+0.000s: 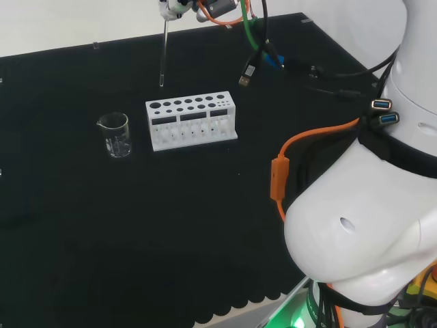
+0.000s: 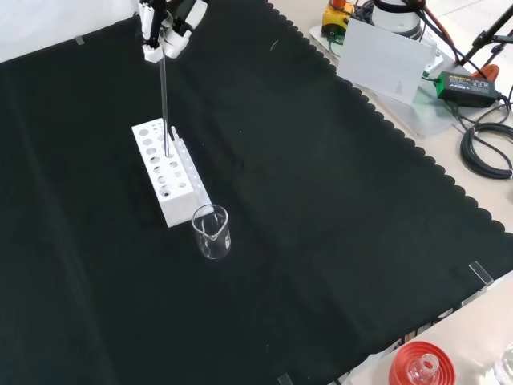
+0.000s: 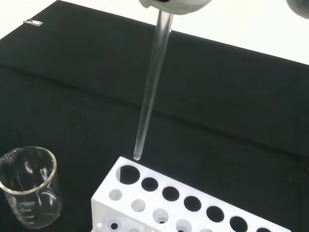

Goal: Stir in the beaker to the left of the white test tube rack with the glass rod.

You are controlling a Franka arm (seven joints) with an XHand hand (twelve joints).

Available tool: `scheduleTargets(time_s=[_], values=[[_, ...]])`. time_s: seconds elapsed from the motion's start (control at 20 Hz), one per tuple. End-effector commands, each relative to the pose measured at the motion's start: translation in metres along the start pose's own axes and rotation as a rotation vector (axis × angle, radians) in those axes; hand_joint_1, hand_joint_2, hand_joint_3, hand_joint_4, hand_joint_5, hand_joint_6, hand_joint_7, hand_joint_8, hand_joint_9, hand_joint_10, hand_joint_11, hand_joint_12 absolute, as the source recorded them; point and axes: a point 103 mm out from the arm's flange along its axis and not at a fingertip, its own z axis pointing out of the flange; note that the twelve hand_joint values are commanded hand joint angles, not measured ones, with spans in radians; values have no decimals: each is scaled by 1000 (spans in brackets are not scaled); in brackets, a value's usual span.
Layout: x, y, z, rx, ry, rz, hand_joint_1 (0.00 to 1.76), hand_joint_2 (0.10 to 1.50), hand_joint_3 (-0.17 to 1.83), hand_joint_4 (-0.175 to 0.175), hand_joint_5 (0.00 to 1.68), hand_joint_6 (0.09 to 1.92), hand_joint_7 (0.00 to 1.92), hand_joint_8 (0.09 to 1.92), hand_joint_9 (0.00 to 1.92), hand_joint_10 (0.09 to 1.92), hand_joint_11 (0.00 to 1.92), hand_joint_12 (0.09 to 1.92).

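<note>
A clear glass rod (image 1: 163, 55) hangs upright from the hand (image 1: 176, 7) at the head view's top edge; the fingers pinch its upper end. In the front view the hand (image 2: 164, 24) holds the rod (image 2: 164, 104) above the white test tube rack (image 2: 168, 171). The wrist view shows the rod (image 3: 150, 96) with its lower tip just above the rack's (image 3: 183, 205) end hole, not yet in it. An empty clear beaker (image 1: 116, 134) stands on the cloth to the left of the rack (image 1: 191, 123) in the head view, apart from the rod. It also shows as beaker (image 2: 212, 232) and beaker (image 3: 30, 195).
Orange and green cables and a plug (image 1: 247, 75) hang beside the rack's far side in the head view. The arm's white links (image 1: 369, 219) fill the right. A red ribbed stand (image 2: 421, 365) sits off the cloth's near corner in the front view; a power supply (image 2: 465, 84) lies beyond the cloth's scalloped edge.
</note>
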Motion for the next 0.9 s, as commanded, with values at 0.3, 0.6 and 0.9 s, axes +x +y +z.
scheduleTargets(time_s=[0.3,0.6,0.9], values=[[18,-1,-10,-15,27,-33,1325,1031,-175,-175,1391,208,1478,286,1888,164,1677,607],[45,-7,-13,-16,37,-43,1327,1044,-175,-175,1349,135,1469,427,1889,160,1674,609],[67,-1,-7,-1,35,-75,1327,1044,-175,-175,1349,135,1468,431,1889,159,1674,610]])
